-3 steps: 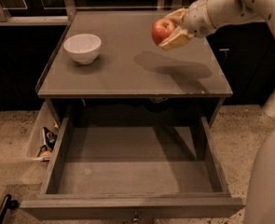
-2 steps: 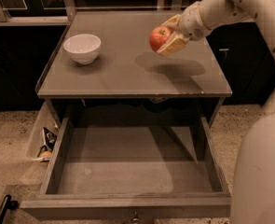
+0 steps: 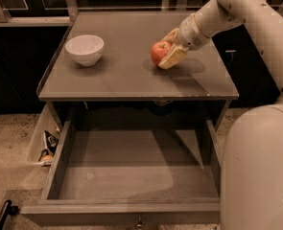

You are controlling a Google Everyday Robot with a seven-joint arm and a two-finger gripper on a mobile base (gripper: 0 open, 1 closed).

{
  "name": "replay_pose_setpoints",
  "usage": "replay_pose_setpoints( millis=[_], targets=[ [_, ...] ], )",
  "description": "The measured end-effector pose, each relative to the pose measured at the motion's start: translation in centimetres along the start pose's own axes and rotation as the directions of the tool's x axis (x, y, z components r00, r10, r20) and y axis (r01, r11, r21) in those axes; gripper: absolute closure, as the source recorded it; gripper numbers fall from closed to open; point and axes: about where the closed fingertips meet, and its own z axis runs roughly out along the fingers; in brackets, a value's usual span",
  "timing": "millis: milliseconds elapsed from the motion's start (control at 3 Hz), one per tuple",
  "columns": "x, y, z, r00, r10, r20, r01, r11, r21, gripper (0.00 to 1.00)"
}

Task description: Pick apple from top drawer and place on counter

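The red apple (image 3: 159,52) is held between the tan fingers (image 3: 173,56) of my gripper (image 3: 166,51), low over the right half of the grey-brown counter (image 3: 126,75), at or just above its surface. The arm reaches in from the upper right. The top drawer (image 3: 131,169) stands pulled out below the counter's front edge; its flat grey floor is bare and its small knob (image 3: 140,221) shows at the bottom edge.
A white bowl (image 3: 84,49) stands on the counter's left half. A narrow side bin (image 3: 46,145) with small items sits left of the drawer. The robot's white base (image 3: 258,171) fills the lower right. Dark cabinets stand behind.
My gripper has carried the apple down and slightly left, from well above the counter to close over its surface. The drawer and bowl have not moved.
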Motion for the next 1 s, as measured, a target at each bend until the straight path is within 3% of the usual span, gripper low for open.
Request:
replay_pose_setpoints(
  millis=[333,1000],
  targets=[
    [0.43,-0.01,0.65,1.000,0.019,-0.017,-0.020,0.9997,-0.015,0.81],
    [0.43,-0.01,0.67,1.000,0.019,-0.017,-0.020,0.9997,-0.015,0.35]
  ],
)
